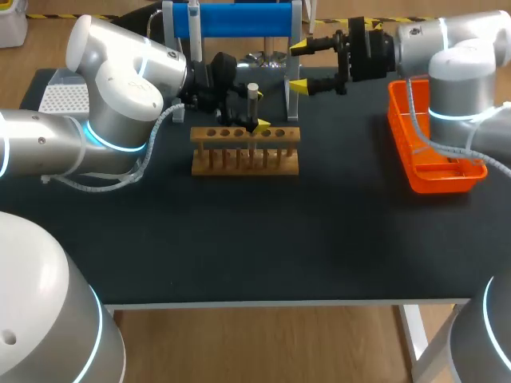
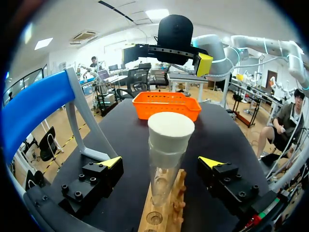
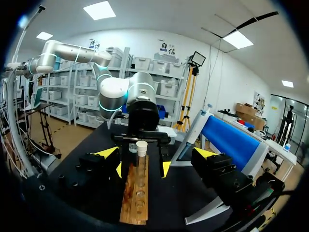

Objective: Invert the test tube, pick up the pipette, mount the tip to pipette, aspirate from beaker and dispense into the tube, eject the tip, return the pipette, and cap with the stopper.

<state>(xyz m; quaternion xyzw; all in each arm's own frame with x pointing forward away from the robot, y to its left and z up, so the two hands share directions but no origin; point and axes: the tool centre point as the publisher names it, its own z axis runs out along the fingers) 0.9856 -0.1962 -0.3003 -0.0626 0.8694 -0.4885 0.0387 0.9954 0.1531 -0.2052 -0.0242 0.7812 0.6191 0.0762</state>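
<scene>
Tube (image 1: 252, 96) upright in rack (image 1: 245, 163), long axis vertical, stopper (image 2: 170, 129) on top. Left gripper (image 2: 161, 162) straddles tube, fingers spread, neither touching. Right gripper (image 1: 299, 66) farther back, right of rack, released, empty. Left arm nearer for grab.

I get bright, even light from overhead in the head view. The dark desk (image 1: 239, 239) swallows most of it, so shadows are faint; only a soft one lies under the wooden rack (image 1: 245, 159). My left arm (image 1: 120, 72) carries white glare on its shell. In the left wrist view the pale stopper (image 2: 171, 128) is nearly washed out, and the glass tube (image 2: 161, 181) beneath it is perhaps slightly soft. Lines bow toward the rim in both wrist views. The black body of my right end effector (image 3: 157, 153) loses detail in shade.
</scene>
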